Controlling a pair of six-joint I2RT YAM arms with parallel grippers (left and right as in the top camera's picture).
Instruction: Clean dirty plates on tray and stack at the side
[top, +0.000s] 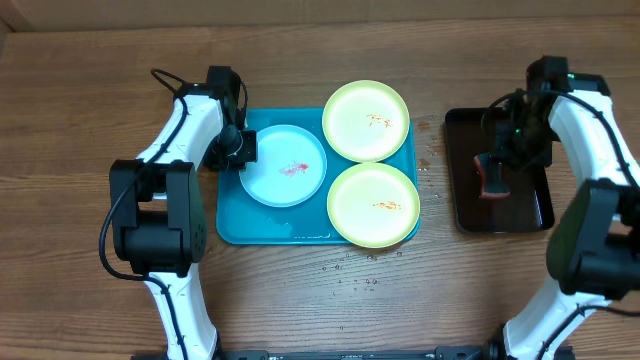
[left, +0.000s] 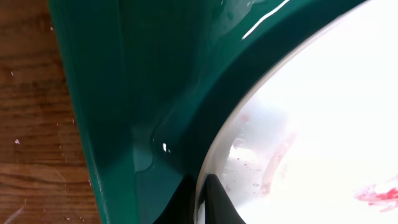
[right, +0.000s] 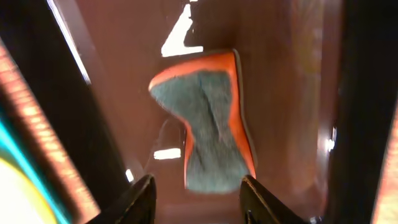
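The turquoise tray (top: 232, 215) holds three dirty plates. The pale blue-white plate (top: 285, 167) lies at its left, with a red smear. Two yellow-green plates lie at the right, one at the back (top: 366, 121) and one at the front (top: 373, 204). My left gripper (top: 243, 147) is shut on the left rim of the blue-white plate (left: 323, 112); its fingers (left: 200, 198) pinch the rim above the tray (left: 99, 99). My right gripper (top: 497, 165) is open over the red-and-grey sponge (right: 211, 127), its fingers (right: 199, 202) wide apart just short of it.
A glossy black tray (top: 540, 215) stands at the right and holds the sponge (top: 492, 186). Water droplets speckle the wooden table (top: 350, 275) in front of the turquoise tray and between the two trays.
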